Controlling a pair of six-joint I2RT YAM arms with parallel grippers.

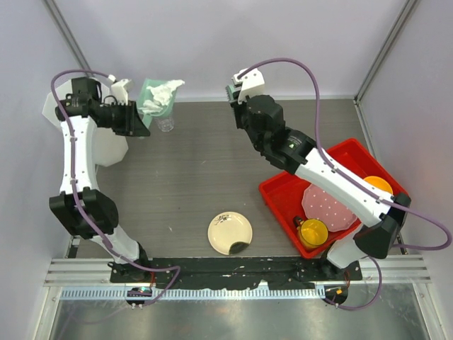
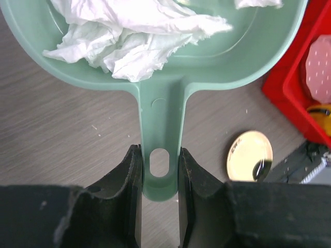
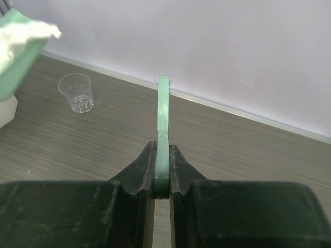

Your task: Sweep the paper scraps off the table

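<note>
Paper scraps sat heaped in our green dustpan; left fingers clamped its handle, right fingers clamped the brush. We judged it needed carrying level, lest wads spill.

The table is a flat, dark grey-brown wood-grain surface closed in by white walls on its far, left and right sides. A clear plastic cup stands upright at its far left, close to the back wall, and a cream plate with a dark smudge on its rim lies near the middle of the near edge. A red tray sits askew on the right side, well apart from the cup and just right of the plate.
</note>
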